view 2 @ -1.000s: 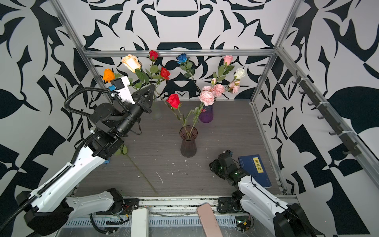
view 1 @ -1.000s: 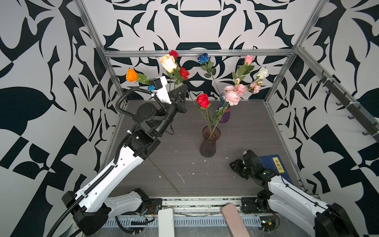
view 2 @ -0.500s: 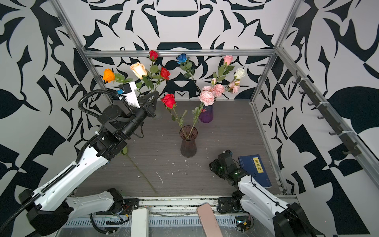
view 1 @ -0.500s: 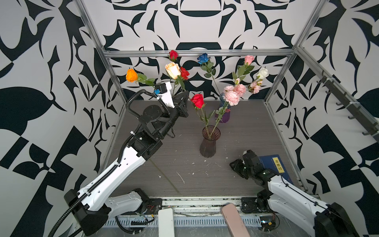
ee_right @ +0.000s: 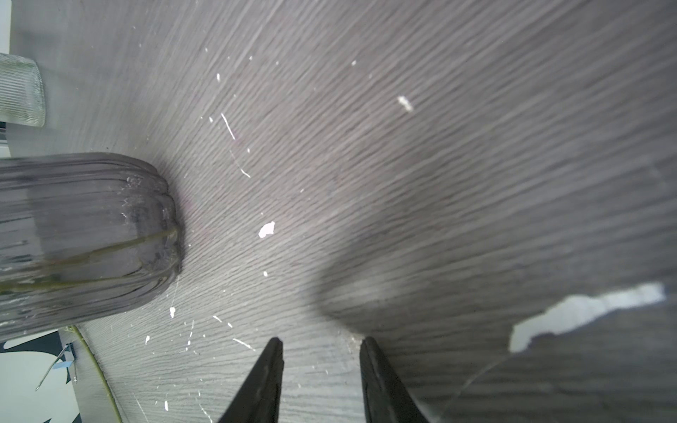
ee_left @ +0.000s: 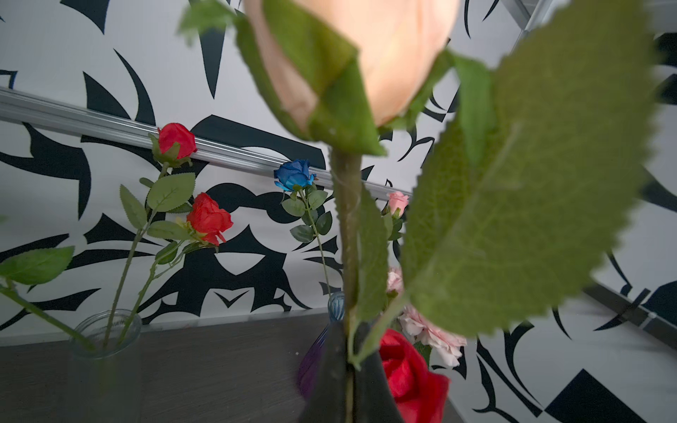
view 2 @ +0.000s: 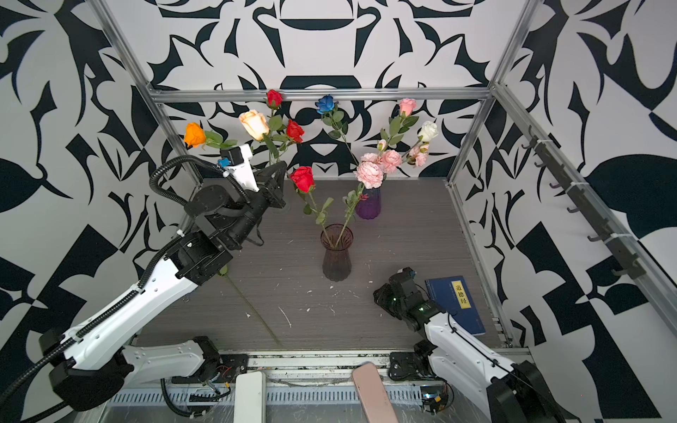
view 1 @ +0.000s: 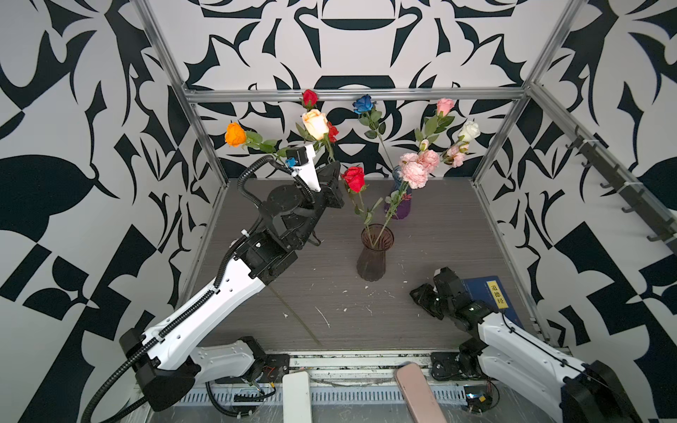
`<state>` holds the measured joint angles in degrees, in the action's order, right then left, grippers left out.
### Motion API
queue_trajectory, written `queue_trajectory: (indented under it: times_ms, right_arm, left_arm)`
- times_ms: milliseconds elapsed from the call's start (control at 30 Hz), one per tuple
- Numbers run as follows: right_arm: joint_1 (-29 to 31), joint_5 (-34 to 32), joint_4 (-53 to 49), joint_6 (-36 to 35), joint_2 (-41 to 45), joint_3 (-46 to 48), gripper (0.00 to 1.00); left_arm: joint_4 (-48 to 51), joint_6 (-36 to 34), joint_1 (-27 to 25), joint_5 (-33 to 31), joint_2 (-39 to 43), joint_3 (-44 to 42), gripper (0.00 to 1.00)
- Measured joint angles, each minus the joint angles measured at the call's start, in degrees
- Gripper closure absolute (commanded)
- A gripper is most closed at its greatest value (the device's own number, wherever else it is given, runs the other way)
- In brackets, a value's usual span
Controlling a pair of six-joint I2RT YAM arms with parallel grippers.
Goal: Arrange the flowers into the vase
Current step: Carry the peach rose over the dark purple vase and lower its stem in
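Both top views show a gray table inside walls with black and white shapes. On the left side, the left gripper is up high and pinched tight on the green stem of a peach rose. That rose is big and soft, a pale orange-pink, and it has wide green leaves with jagged edges. It sits above the gripper, close to the back wall. Another flower's long thin stem lies past the arm toward the front of the table. A dark vase stands upright in the middle of the table. It holds a red rose and some pink ruffled blooms that lean apart. Behind it stands a purple vase with a blue rose in it. A blue book lies at the right side. The right gripper is low over the table near the book, and its jaws are a little way apart with nothing in them. In the left wrist view, a clear jar at the back holds two small red roses.
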<state>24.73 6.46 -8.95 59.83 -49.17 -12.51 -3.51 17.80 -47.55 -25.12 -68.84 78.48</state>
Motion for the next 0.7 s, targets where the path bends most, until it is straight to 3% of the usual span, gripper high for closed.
queue_trajectory:
  times_ms: [300,700]
  right_arm:
    - [0.0,0.0,0.0,0.0,0.0,0.0,0.61]
    - [0.0,0.0,0.0,0.0,0.0,0.0,0.61]
  left_arm:
    - [7.5,-2.6,-0.3,-1.9,-0.8,3.7,1.00]
    - [12.7,1.9,-0.3,4.0,-3.5,7.8,1.00]
